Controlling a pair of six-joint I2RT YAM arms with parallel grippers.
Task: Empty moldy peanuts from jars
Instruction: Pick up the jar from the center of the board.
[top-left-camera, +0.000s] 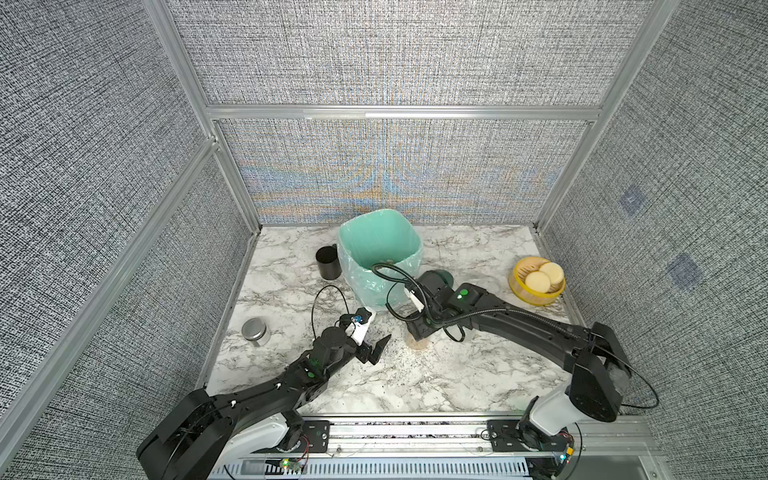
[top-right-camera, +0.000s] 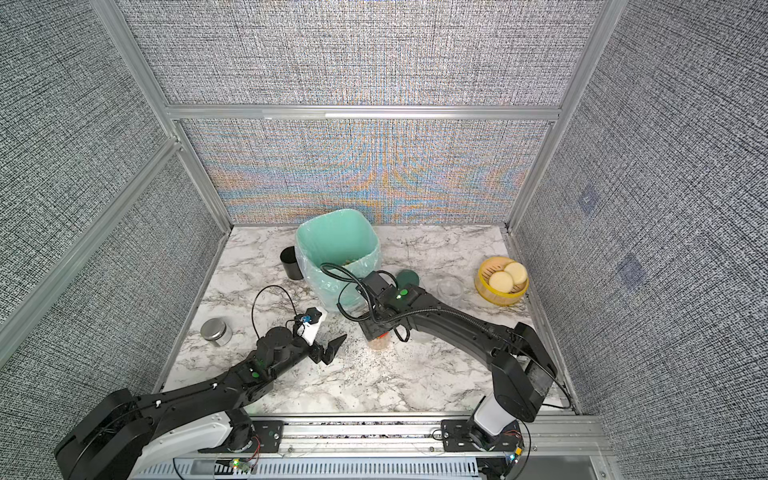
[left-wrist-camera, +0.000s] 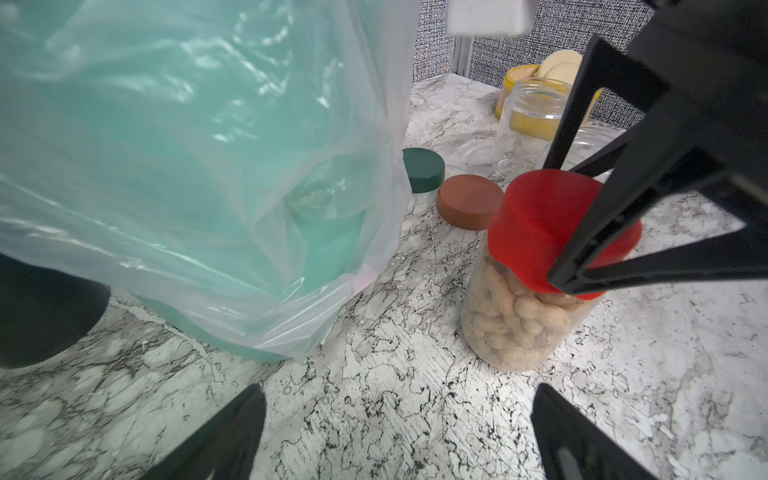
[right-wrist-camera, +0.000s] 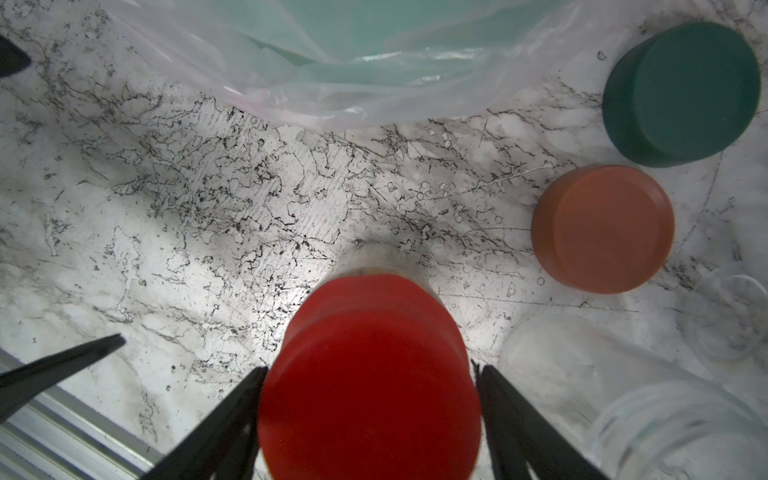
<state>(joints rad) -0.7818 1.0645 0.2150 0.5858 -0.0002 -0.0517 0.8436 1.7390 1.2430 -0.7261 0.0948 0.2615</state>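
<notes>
In both top views the right claw (top-left-camera: 417, 332) (top-right-camera: 376, 330) hangs straight over a jar (top-left-camera: 419, 344) that stands near the middle of the marble surface (top-left-camera: 457, 374). The arm hides the top of the jar, so only its pale lower part shows. The left claw (top-left-camera: 376, 351) is just left of the jar and does not touch it. Its fingers are wide apart with nothing in them. Farther back is a green bin (top-left-camera: 341, 239) lined with a thin bag. A black mug (top-left-camera: 328, 262) stands at the bin's left, and a steel tin (top-left-camera: 254, 331) is nearer, on the left. A yellow basket (top-left-camera: 536, 296) of pale round discs is at the far right. A dark green lid (top-right-camera: 407, 277) peeks out behind the right arm. An empty jar (top-right-camera: 449, 289) is faint in a top view. Two bluish patches (top-left-camera: 631, 200) on the right wall are too blurry to read.

In the left wrist view the jar is full of tan peanuts (left-wrist-camera: 505, 311) and has a red lid (left-wrist-camera: 528, 224) on. The right claw's black fingers (left-wrist-camera: 623, 216) reach down on both sides of the lid and cover part of it. The dark green lid and an orange-brown lid (left-wrist-camera: 469, 201) lie flat on the surface beside the bag. Two empty jars (left-wrist-camera: 528, 112) stand behind, partly hidden. The mug is a dark blur, cut off.

In the right wrist view the red lid fills the gap between the right claw's fingers (right-wrist-camera: 232, 419). They sit right at its sides, but I cannot tell if they squeeze it. The lid hides the peanuts. The empty jars are blurry and cut off.
</notes>
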